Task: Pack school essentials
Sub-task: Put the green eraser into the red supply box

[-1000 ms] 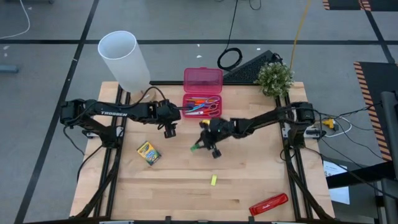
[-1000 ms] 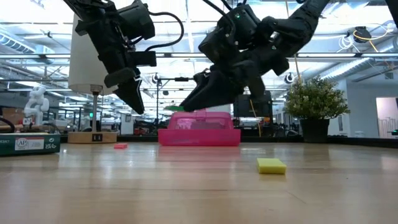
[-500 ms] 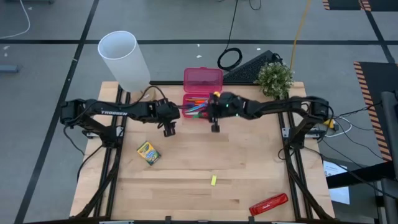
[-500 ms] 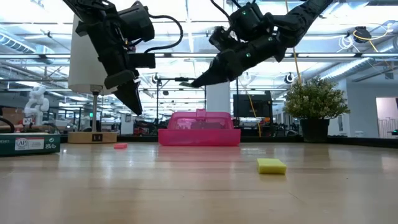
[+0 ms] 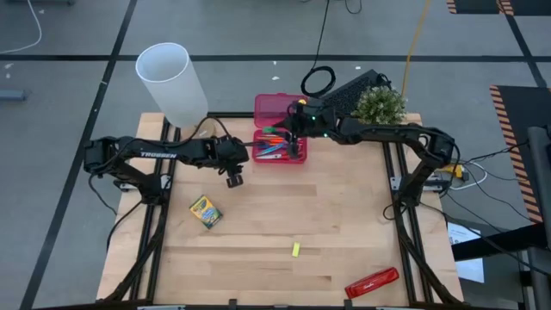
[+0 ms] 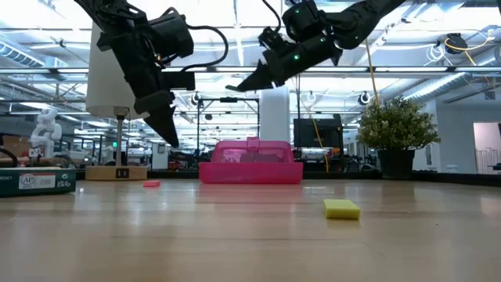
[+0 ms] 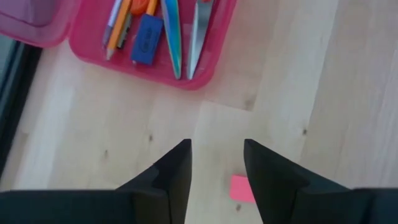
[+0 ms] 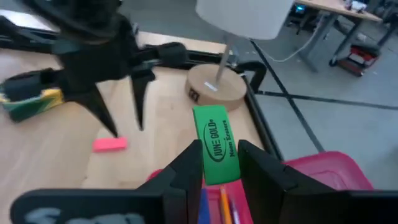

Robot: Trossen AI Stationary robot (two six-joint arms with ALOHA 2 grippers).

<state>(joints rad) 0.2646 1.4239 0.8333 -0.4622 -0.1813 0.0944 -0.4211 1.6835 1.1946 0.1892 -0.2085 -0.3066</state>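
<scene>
My right gripper (image 8: 219, 148) is shut on a green eraser (image 8: 217, 144) and hovers above the open translucent pink case (image 5: 280, 110) at the table's far middle. In the case lie scissors (image 7: 200, 31), pencils (image 7: 118, 25) and a blue eraser (image 7: 144, 38). My left gripper (image 7: 216, 146) stands open above the table, just left of the case, with a small pink eraser (image 7: 241, 188) lying flat below it. The yellow-green crayon box (image 5: 206, 211) and a yellow piece (image 5: 295, 250) lie flat on the wood. My right gripper pinches the green eraser's two long edges (image 8: 219, 169) between its two fingers, at the end nearer the wrist. The rest of the eraser sticks out past the fingertips. The fingers come slanting from the table's right (image 6: 239, 86). The eraser is lifted clear, over the case.
A tall white cylinder on a round wooden base (image 5: 170, 82) stands at the far left corner, a potted plant (image 5: 379, 108) at the far right. A long red bar (image 5: 372, 282) lies near the front right edge. The middle of the table is bare wood.
My right gripper has carried the green eraser up from low over the table's middle and toward the far edge; it now hangs above the pink case. It has stayed shut on the eraser.
</scene>
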